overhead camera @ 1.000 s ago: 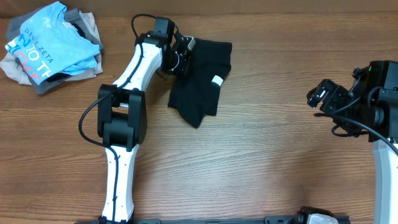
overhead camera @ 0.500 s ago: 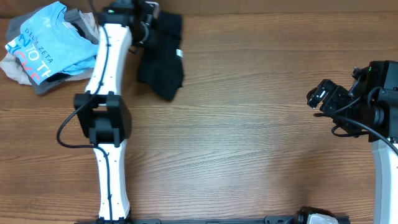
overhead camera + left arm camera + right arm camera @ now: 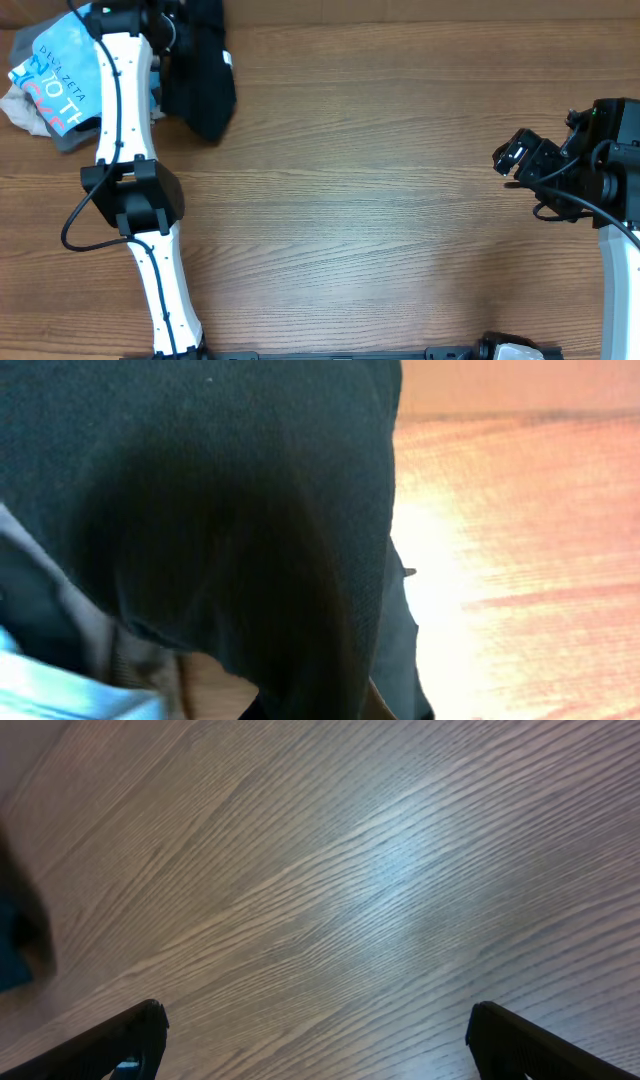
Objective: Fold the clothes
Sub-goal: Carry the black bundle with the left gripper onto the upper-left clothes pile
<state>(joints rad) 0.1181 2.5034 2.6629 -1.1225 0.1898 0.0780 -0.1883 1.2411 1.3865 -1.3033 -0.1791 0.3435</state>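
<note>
Noted clothes (image 3: 205, 85) compact, just beside blue tee (image 3: 62, 62), gripped in closed left claw (image 3: 172, 30); right claw (image 3: 314, 1025) gaping, empty; judged folding likely done, set-down left

A wooden tabletop (image 3: 380, 200) fills the overhead view, mid-brown, its fine grain running left to right with darker streaks. The light there is even. In the right wrist view a soft pale sheen crosses the grain; in the left wrist view the wood glows orange under strong glare
</note>
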